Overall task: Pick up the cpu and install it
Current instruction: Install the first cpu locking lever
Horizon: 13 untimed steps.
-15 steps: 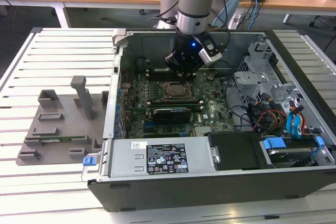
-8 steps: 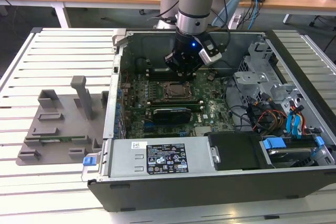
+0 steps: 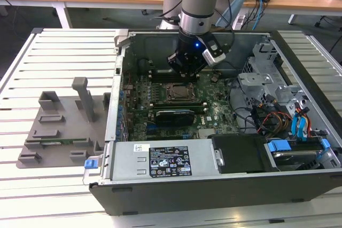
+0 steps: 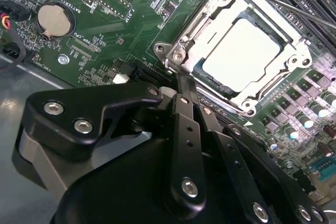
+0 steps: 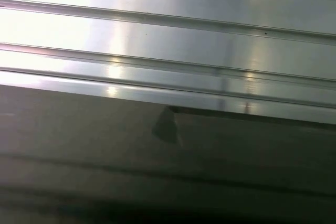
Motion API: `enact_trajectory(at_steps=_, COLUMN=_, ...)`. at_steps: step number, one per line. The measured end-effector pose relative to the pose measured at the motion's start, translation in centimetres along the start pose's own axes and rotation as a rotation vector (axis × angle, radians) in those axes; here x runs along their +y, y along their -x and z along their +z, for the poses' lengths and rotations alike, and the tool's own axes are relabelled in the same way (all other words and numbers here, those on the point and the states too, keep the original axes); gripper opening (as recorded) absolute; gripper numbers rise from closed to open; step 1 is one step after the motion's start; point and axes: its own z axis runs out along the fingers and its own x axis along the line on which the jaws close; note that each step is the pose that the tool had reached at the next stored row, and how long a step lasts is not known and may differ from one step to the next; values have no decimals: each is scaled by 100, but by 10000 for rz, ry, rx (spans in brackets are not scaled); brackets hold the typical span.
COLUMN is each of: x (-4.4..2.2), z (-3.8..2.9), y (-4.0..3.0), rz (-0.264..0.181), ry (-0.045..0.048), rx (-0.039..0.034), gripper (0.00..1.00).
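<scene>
The cpu (image 4: pixel 239 56), a pale silver square, lies flat inside the metal socket frame (image 4: pixel 181 51) on the green motherboard (image 4: pixel 121 14) in the second wrist view. In that view my gripper (image 4: pixel 181 85) has its black fingers (image 4: pixel 185 103) drawn together with nothing between them. Their tips sit just beside the corner of the socket frame, apart from the cpu. In the exterior view my gripper (image 3: pixel 185 70) hangs inside the open computer case (image 3: pixel 214 185), just above and behind the socket (image 3: pixel 178 92).
A grey fixture plate (image 3: pixel 59 126) with upright posts lies on the slatted table (image 3: pixel 64 52) at the exterior view's left. Cables and drive cages (image 3: pixel 278 116) crowd the case's right side. A thin lever wire (image 4: pixel 273 3) runs past the socket. A round coin battery (image 4: pixel 54 19) sits nearby.
</scene>
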Motion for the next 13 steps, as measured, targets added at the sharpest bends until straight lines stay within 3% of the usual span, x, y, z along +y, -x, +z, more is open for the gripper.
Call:
enact_trajectory(at_steps=3, x=0, z=-22, y=0, rz=-1, ry=7, rx=-4, gripper=11)
enact_trajectory(at_steps=9, x=-49, z=-5, y=-5, rz=-4, ry=189, rx=-22, gripper=11)
enact_trajectory(at_steps=12, x=-62, z=4, y=-8, rz=-7, ry=433, rx=-43, gripper=11)
enact_trajectory(at_steps=13, x=-59, z=20, y=-5, rz=-8, ry=560, rx=-71, gripper=11)
